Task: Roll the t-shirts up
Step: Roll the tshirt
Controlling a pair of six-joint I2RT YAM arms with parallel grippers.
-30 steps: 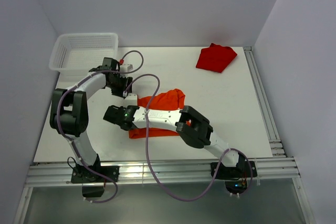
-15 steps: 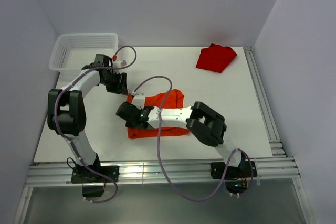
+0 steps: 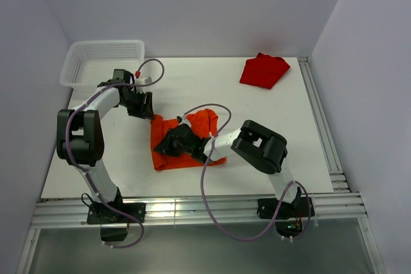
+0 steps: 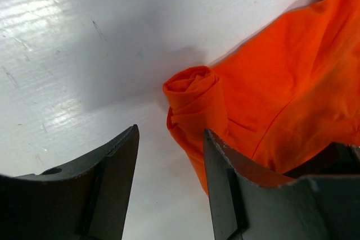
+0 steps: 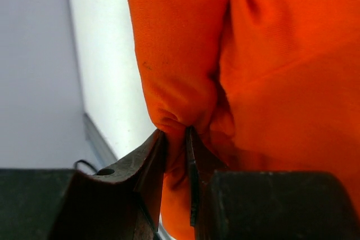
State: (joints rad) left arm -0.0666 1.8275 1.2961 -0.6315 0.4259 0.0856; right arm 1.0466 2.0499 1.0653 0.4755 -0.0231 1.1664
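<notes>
A bright orange t-shirt (image 3: 207, 120) lies crumpled at the table's middle. My right gripper (image 3: 169, 144) lies on its left half, shut on a pinched fold of the cloth (image 5: 175, 123); orange cloth (image 5: 281, 54) fills that view. My left gripper (image 3: 142, 108) sits at the shirt's far-left corner, open and holding nothing. In the left wrist view a rolled end of the orange shirt (image 4: 194, 96) lies just ahead of the gripper (image 4: 171, 141), and the right finger (image 4: 225, 178) overlaps the cloth. A second, red t-shirt (image 3: 263, 70) lies bunched at the back right.
A white mesh basket (image 3: 82, 78) stands at the back left, just behind my left arm. Metal rails run along the table's right edge (image 3: 321, 126) and near edge (image 3: 192, 210). Grey walls close in the left, back and right.
My right gripper has turned in place over the orange shirt, now gripping a fold. The shirt's left part has spread toward the left gripper, which shifted slightly left.
</notes>
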